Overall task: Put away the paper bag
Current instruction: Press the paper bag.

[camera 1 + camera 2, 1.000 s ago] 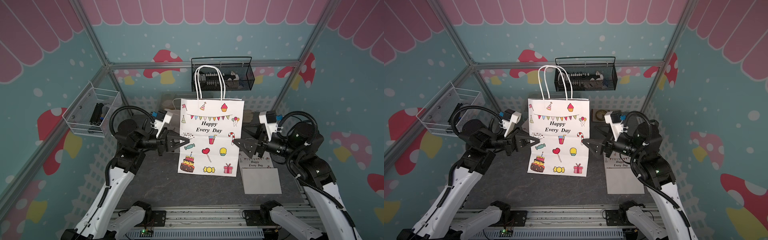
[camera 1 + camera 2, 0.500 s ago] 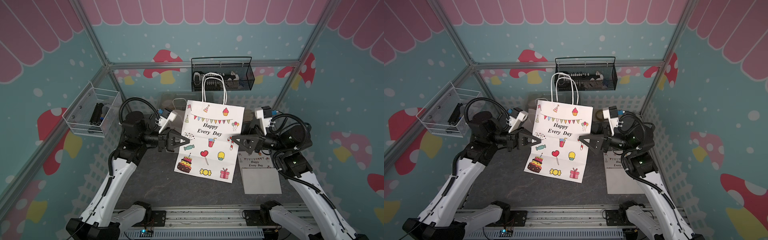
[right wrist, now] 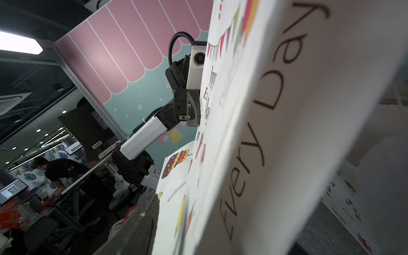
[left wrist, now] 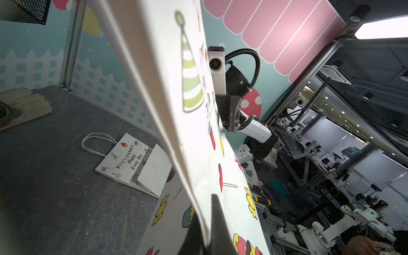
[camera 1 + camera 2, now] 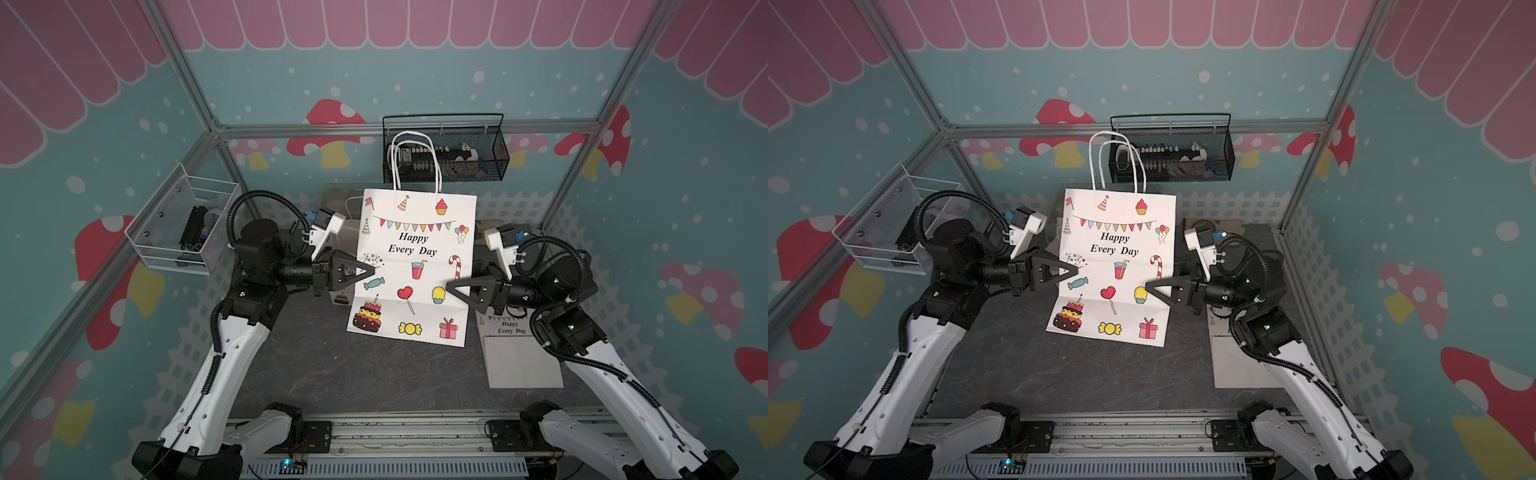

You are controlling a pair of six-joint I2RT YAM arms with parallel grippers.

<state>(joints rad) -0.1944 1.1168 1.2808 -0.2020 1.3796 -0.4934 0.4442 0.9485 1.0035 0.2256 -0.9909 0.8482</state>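
The white paper bag (image 5: 411, 266) (image 5: 1113, 266), printed "Happy Every Day", is held nearly upright in the air above mid table with its rope handles up. My left gripper (image 5: 371, 270) (image 5: 1075, 270) is shut on the bag's left edge. In the left wrist view the paper (image 4: 194, 132) is pinched between the dark fingers of that gripper (image 4: 206, 220). My right gripper (image 5: 449, 286) (image 5: 1148, 286) reaches over the bag's right edge. In the right wrist view one finger (image 3: 141, 225) lies against the printed face (image 3: 254, 132). The other finger is hidden behind the paper.
A second bag (image 5: 519, 353) (image 4: 132, 163) lies folded flat on the grey table (image 5: 353, 374), under my right arm. A black wire basket (image 5: 449, 160) hangs on the back wall and a white one (image 5: 183, 232) on the left wall. A beige pad (image 5: 1208, 224) lies at back right.
The bag swung right and tilted, then came back nearly upright. My right gripper moved left onto the bag's right edge and its jaws narrowed. The left gripper stayed shut on the left edge.
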